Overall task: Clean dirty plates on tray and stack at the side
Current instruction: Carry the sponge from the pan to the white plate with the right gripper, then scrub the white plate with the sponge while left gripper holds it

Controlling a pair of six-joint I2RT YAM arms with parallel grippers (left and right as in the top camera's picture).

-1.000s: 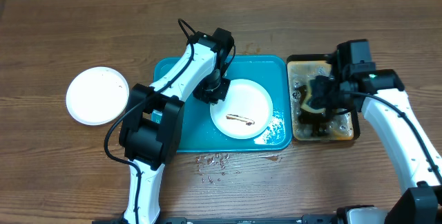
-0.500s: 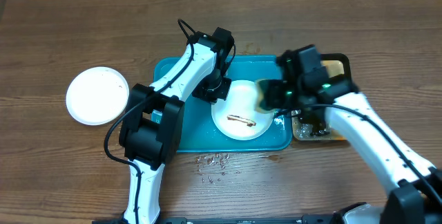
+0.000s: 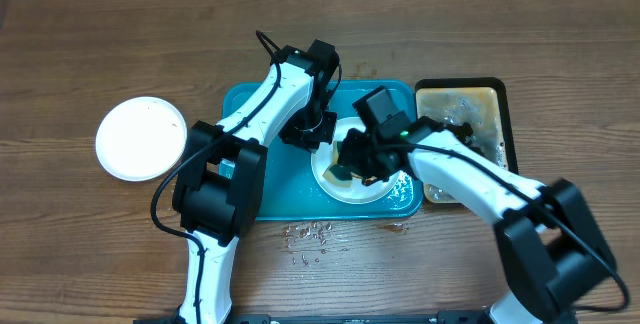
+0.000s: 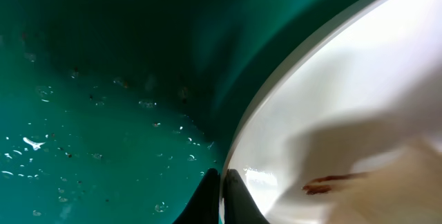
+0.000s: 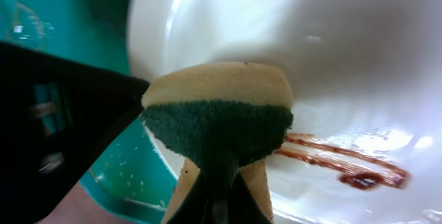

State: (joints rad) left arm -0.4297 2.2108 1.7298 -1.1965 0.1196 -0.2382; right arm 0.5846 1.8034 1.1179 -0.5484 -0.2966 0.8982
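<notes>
dirty plate (image 3: 350, 191): small round shallow white plate, lying on the right half of the tray, partly covered by the right arm from overhead
sauce streak (image 5: 345, 163): thin brown smear on the plate's wet inner face, just right of the sponge; also in the left wrist view (image 4: 335, 180), a little way in from the gripped rim
sponge (image 5: 217, 113): yellow pad with a dark green scouring face, green side towards the camera, over the plate near its left edge; contact with the plate cannot be told
right gripper (image 5: 219, 198): fingers pinched tight on the sponge's middle, no gap showing; overhead it sits over the plate centre (image 3: 352, 159)
left gripper (image 4: 222, 193): fingertips closed onto the plate's left rim, one either side of the edge; overhead at the plate's upper left (image 3: 310, 132)
tray (image 3: 290, 196): large teal-blue rectangular plastic tray, mid-table, wet with droplets (image 4: 97, 113)
clean plate (image 3: 141, 138): round white plate on the bare table, well left of the tray
black tray (image 3: 475, 104): smaller, brown liquid inside, just beside the teal tray's right edge
wooden table (image 3: 100, 44): water drops (image 3: 308, 232) just in front of the tray
</notes>
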